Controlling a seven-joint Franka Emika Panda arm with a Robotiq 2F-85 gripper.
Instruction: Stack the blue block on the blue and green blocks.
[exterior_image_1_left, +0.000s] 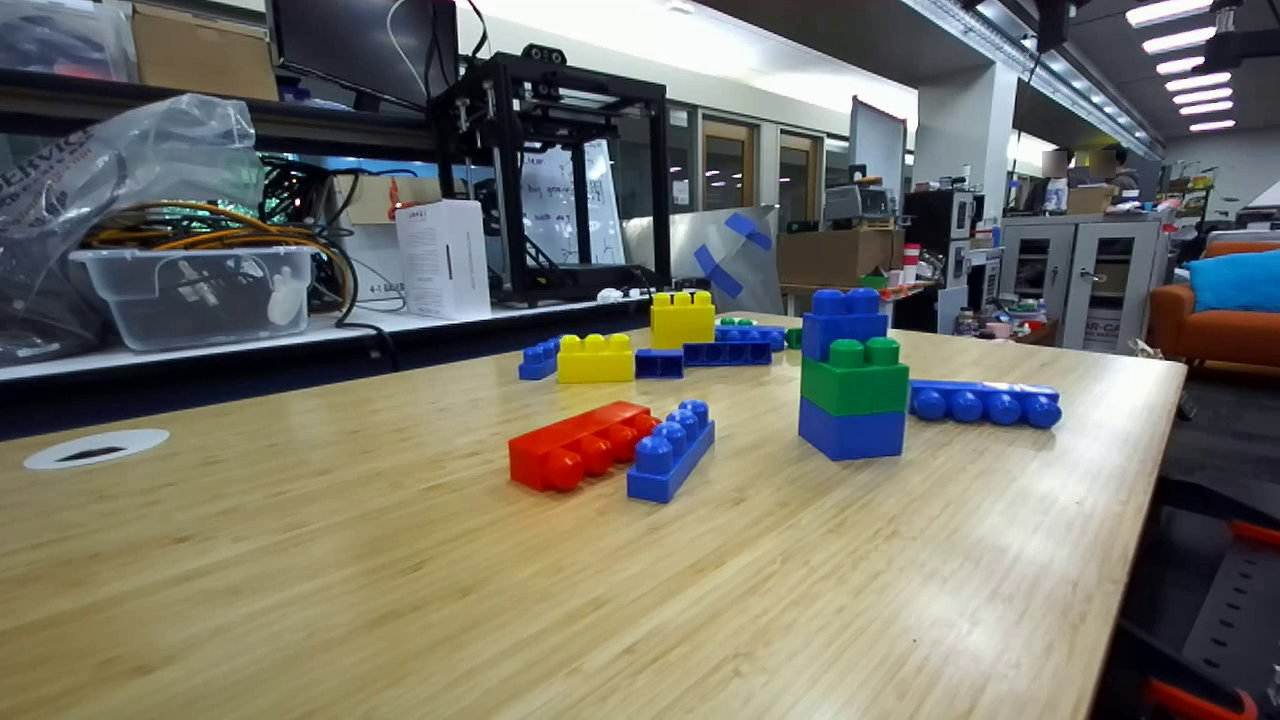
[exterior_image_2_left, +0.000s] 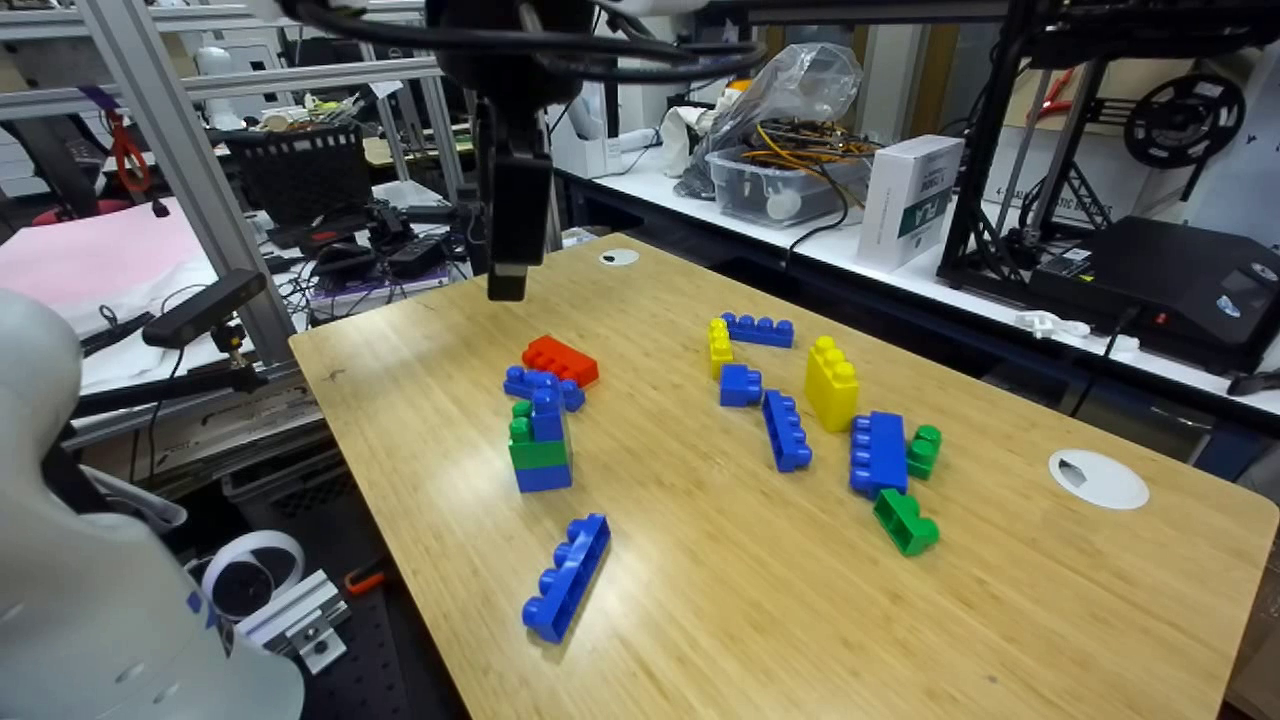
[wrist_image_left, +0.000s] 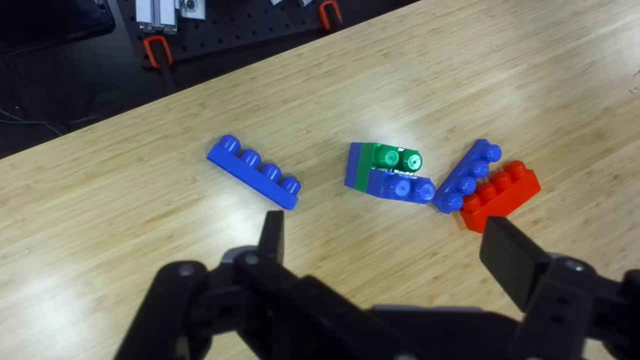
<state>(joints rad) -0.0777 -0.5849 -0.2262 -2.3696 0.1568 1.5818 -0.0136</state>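
The blue and green blocks stand upright as a stack: a blue base (exterior_image_1_left: 850, 432), a green block (exterior_image_1_left: 856, 385) on it, and a small two-stud blue piece (exterior_image_1_left: 845, 326) over half of the green top. Two green studs (wrist_image_left: 399, 158) beside that piece are bare. Another squarish blue block (exterior_image_2_left: 740, 385) lies on its side among the yellow bricks; its hollow underside faces the camera in an exterior view (exterior_image_1_left: 659, 363). High over the table, my gripper (wrist_image_left: 384, 217) is open, fingers wide apart and nothing between them. In an exterior view the gripper (exterior_image_2_left: 507, 280) hangs well clear of all bricks.
Near the stack are a red brick (exterior_image_2_left: 562, 362), a long blue brick (wrist_image_left: 467, 176) against it, and another long blue brick (exterior_image_2_left: 567, 578). Yellow bricks (exterior_image_2_left: 831, 384), more blue bricks (exterior_image_2_left: 879, 453) and green pieces (exterior_image_2_left: 906, 522) lie farther across. The table edge (wrist_image_left: 210, 82) runs near the stack.
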